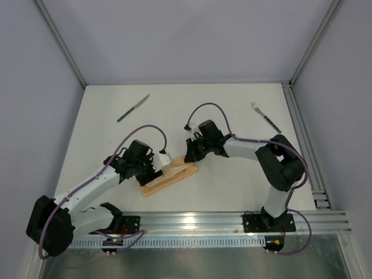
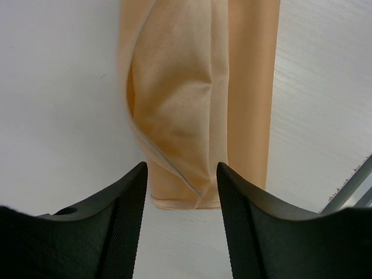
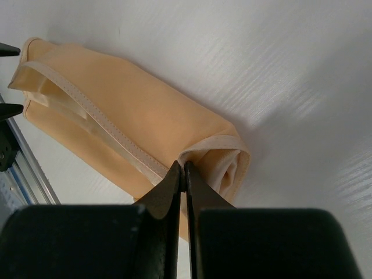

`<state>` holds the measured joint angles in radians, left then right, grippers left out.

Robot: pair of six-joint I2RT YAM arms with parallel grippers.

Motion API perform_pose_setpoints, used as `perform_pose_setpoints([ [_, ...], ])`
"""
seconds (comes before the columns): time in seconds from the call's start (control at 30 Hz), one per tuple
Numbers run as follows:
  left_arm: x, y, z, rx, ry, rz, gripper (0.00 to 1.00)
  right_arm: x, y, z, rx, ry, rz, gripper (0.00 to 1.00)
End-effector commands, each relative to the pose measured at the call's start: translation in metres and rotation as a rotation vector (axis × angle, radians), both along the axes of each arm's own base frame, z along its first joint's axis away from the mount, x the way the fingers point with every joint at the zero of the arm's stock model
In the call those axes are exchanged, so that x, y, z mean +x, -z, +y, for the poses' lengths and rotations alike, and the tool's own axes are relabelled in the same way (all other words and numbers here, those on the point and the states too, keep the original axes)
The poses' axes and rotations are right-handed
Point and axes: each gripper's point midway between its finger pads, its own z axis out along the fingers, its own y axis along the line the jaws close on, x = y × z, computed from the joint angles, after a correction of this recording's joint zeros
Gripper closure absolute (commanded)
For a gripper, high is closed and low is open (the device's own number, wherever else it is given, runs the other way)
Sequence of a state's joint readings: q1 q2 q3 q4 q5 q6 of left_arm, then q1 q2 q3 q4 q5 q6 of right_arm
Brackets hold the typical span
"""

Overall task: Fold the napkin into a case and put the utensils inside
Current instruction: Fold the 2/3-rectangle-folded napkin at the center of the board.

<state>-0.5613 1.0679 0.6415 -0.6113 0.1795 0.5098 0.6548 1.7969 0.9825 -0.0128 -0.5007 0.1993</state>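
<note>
Right gripper [image 3: 183, 171]: fingers pressed together, tips pinching the hemmed edge at the open end of the napkin [image 3: 133, 116], where a small loop of cloth stands up. Left gripper [image 2: 181, 168]: fingers spread, holding nothing; the napkin's other narrow end lies just beyond and between the tips, with a loose flap on top. Napkin is folded into a narrow strip, lying diagonally on the table [image 1: 232, 174] near the front rail [image 1: 232, 222], between the two grippers. Left arm reaches forward and right from its base, elbow low at the left. Right arm rises from its base, bends at the right, forearm running left toward the centre. Knife [image 1: 133, 108] lies far back on the left, fork [image 1: 265, 117] far back on the right, both well apart from the napkin.
</note>
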Motion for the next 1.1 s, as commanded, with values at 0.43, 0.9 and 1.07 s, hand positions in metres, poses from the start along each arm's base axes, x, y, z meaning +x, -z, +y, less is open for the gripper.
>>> perform_pose_setpoints([
  [0.43,-0.03,0.015,0.026,0.1,0.121,0.026,1.0,-0.012,-0.041,-0.001,0.068,-0.063,-0.125,0.96],
  [0.9,-0.043,0.046,0.047,0.243,0.207,0.051,0.98,-0.048,0.012,-0.023,-0.027,-0.084,-0.032,0.96],
  [1.07,-0.039,0.044,0.049,0.252,0.185,0.025,0.96,-0.05,0.017,-0.029,-0.053,-0.076,-0.032,0.96],
])
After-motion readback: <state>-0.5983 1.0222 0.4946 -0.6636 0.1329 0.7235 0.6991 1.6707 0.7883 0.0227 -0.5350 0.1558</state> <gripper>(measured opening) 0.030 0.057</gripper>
